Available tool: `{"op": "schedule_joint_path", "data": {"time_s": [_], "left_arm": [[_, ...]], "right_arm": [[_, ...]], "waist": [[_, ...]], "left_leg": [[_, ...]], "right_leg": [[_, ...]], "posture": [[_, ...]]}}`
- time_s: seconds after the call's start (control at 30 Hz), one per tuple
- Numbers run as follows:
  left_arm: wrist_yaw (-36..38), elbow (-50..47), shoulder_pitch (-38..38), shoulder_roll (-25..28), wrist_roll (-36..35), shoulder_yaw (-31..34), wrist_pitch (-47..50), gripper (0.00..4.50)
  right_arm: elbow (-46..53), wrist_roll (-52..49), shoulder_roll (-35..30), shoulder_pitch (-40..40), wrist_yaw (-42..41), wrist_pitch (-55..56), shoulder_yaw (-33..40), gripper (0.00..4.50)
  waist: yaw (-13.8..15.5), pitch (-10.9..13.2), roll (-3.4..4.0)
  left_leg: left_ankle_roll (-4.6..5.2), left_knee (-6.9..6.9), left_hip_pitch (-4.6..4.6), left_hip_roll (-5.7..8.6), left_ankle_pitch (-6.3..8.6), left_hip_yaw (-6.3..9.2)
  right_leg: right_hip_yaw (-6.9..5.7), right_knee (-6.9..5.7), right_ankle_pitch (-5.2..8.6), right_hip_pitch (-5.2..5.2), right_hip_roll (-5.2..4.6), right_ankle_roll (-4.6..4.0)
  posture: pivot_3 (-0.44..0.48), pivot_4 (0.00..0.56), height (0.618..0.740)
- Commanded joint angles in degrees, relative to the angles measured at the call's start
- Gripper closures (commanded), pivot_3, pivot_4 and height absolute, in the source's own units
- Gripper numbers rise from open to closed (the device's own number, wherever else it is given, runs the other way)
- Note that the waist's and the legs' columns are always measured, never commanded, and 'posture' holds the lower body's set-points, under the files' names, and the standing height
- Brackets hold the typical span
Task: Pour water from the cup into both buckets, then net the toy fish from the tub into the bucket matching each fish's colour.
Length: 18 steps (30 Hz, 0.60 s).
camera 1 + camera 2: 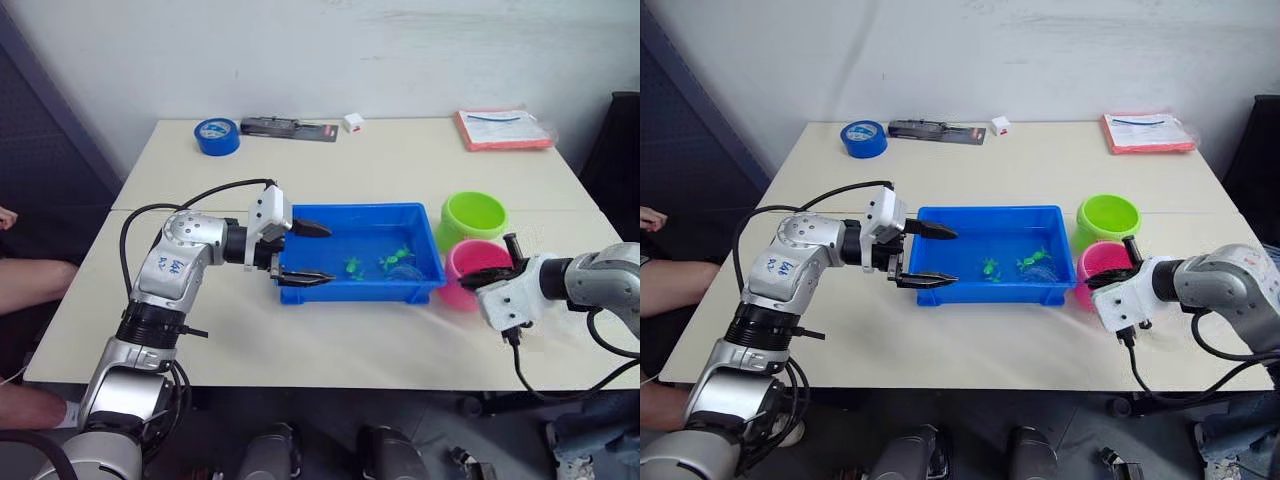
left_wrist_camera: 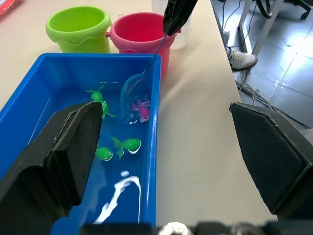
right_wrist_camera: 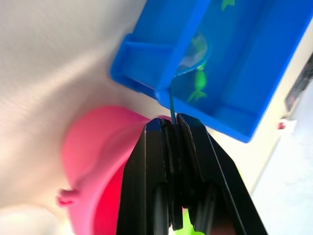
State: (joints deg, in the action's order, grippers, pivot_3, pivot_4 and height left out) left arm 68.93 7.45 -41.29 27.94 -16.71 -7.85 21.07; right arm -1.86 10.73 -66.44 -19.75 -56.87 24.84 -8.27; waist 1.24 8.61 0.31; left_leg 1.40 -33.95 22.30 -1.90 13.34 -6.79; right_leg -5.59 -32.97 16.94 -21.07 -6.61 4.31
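The blue tub [image 1: 360,211] sits mid-table with water in it. Green toy fish [image 2: 103,153] float inside, and pink toy fish [image 2: 142,108] lie at the blue hoop of the net [image 2: 133,90]. My right gripper [image 3: 171,125] is shut on the net's thin stick, above the pink bucket [image 1: 472,262]. Just beyond that stands the green bucket [image 1: 473,214]. A sliver of the clear cup [image 2: 180,40] peeks out behind the pink bucket. My left gripper [image 1: 312,254] is open at the tub's left end, one finger over the water, one at the near rim.
A blue tape roll [image 1: 217,136], a black tool [image 1: 290,128] and a small white box [image 1: 353,122] lie along the far edge. A red clipboard [image 1: 503,129] is at the far right corner. A person [image 1: 15,272] sits by the table's left side.
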Motion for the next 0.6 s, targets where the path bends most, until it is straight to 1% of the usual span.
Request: {"op": "schedule_joint_path", "data": {"time_s": [0.03,0.17,0.2,0.33,0.6], "left_arm": [[0.2,-1.8,-0.8,0.6,-1.2,0.8,-0.5,0.0],[0.1,-2.0,-0.7,0.6,-1.2,0.9,-0.4,0.0],[0.0,-2.1,-0.7,0.6,-1.2,0.9,-0.4,0.0],[0.0,-1.4,-1.0,0.7,-1.2,1.1,-0.6,0.0],[0.0,-0.2,-1.5,0.5,-1.0,1.2,-1.2,0.0]], "right_arm": [[3.3,-8.0,2.4,2.5,-2.2,-10.2,3.1,3.7],[6.7,-14.7,6.2,4.6,-2.3,-23.0,5.7,3.7],[7.4,-15.5,6.8,4.8,-2.3,-25.0,6.1,3.7],[10.9,-22.3,10.4,4.7,-1.2,-38.8,8.7,3.7],[15.1,-30.7,12.7,4.9,1.5,-58.1,13.7,3.7]], "waist": [[0.0,0.0,-0.01],[0.1,0.0,-0.01],[0.1,0.0,-0.01],[0.1,0.0,0.0],[0.2,0.0,0.01]], "left_leg": [[-0.01,0.0,0.0,-0.02,0.0,0.01],[-0.01,0.0,0.0,-0.03,0.01,0.03],[0.0,0.0,0.0,-0.03,0.01,0.03],[0.0,0.0,0.01,-0.03,0.02,0.05],[0.02,0.01,0.05,-0.04,0.04,0.06]], "right_leg": [[0.04,0.0,0.0,0.0,0.01,0.0],[0.05,-0.03,-0.01,0.0,0.01,0.02],[0.04,-0.04,-0.01,0.01,0.01,0.02],[0.04,-0.03,0.0,-0.01,0.0,0.01],[0.08,-0.02,0.09,-0.06,-0.02,-0.16]], "posture": [[0.0,0.15,0.74],[0.0,0.15,0.74],[0.0,0.15,0.74],[0.0,0.15,0.74],[0.0,0.15,0.74]]}}
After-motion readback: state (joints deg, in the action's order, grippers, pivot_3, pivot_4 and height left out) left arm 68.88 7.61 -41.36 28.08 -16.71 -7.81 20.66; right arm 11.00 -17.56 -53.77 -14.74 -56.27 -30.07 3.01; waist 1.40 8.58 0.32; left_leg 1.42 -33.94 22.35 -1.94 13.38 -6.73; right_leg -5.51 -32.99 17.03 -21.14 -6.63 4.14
